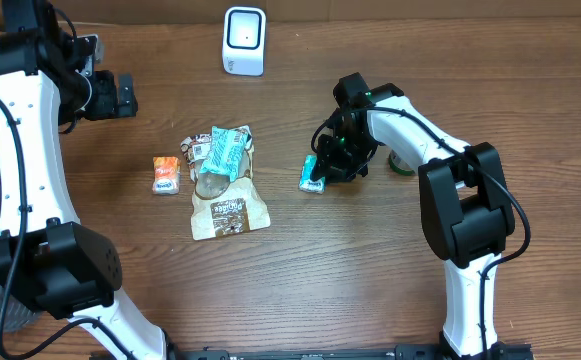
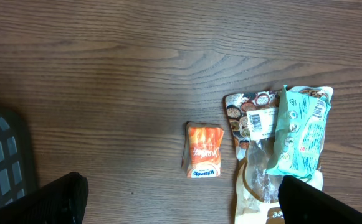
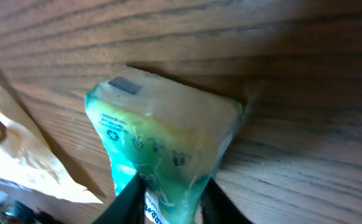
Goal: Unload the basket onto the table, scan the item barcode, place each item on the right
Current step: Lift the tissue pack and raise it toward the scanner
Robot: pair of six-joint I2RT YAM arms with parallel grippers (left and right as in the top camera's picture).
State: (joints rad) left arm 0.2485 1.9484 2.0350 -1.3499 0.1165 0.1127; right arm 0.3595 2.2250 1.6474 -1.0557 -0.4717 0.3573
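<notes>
Our right hand [image 3: 168, 196] pinches the teal pack [image 3: 162, 130] — pickup step. Next we lift and present it to the scanner [image 1: 244, 40] beyond the hand. Our left hand [image 1: 122, 95] gapes wide — empty.

You'll see the packet [image 3: 162, 143] pinched in the black right pincer [image 3: 163, 198] is teal-green with a pale yellowish-white middle, small green recycling marks and a grey patch at its far end. Left of the pincer, the pouch [image 1: 227, 152] is teal with a white barcode label. The bag [image 1: 232, 215] under it is brown and cream with dark printing. Further left, the tissues [image 1: 166, 174] are orange and white. Beyond the pincer the scanner [image 1: 244, 40] is white. The table [image 1: 370, 280] is dark brown woodgrain.
</notes>
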